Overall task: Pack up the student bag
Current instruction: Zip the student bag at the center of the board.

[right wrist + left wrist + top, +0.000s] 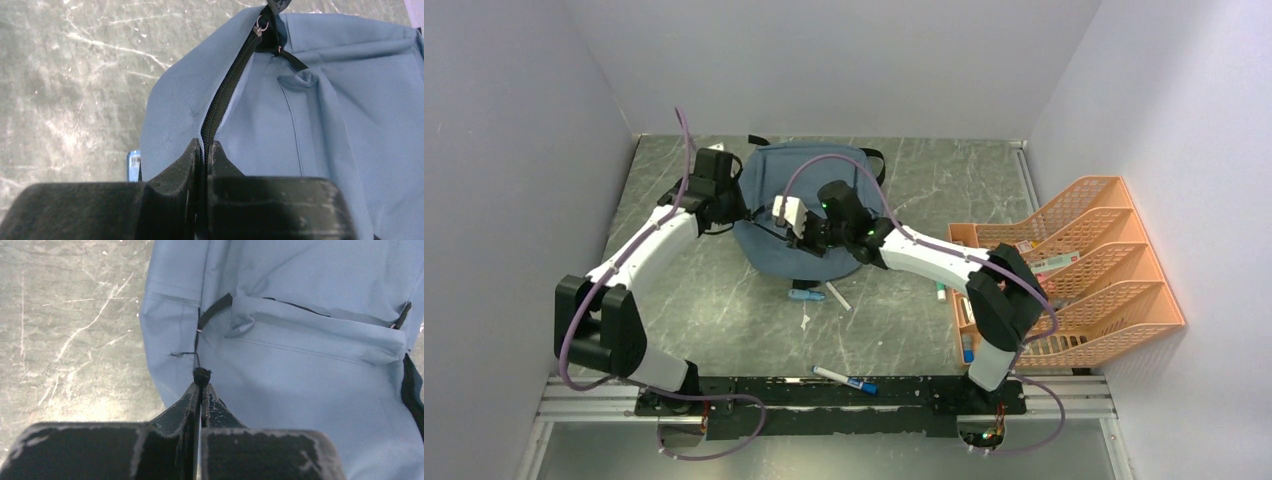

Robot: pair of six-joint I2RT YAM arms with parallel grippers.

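The grey-blue student bag (809,175) lies on the table at the back centre. My left gripper (736,207) is at its left edge. In the left wrist view the gripper (201,385) is shut on a black zipper pull cord (201,374), and the bag's front pocket (320,347) lies beyond it. My right gripper (798,232) is over the bag's near part. In the right wrist view the gripper (204,146) is shut on the black zipper band (227,92) along the bag's edge, and the metal slider (259,26) is at the far end.
An orange mesh tray rack (1092,262) holding pens and markers stands at the right. A small blue item (805,295) and a white stick (837,296) lie just in front of the bag. A blue-capped marker (845,380) lies near the front rail. Walls close in on three sides.
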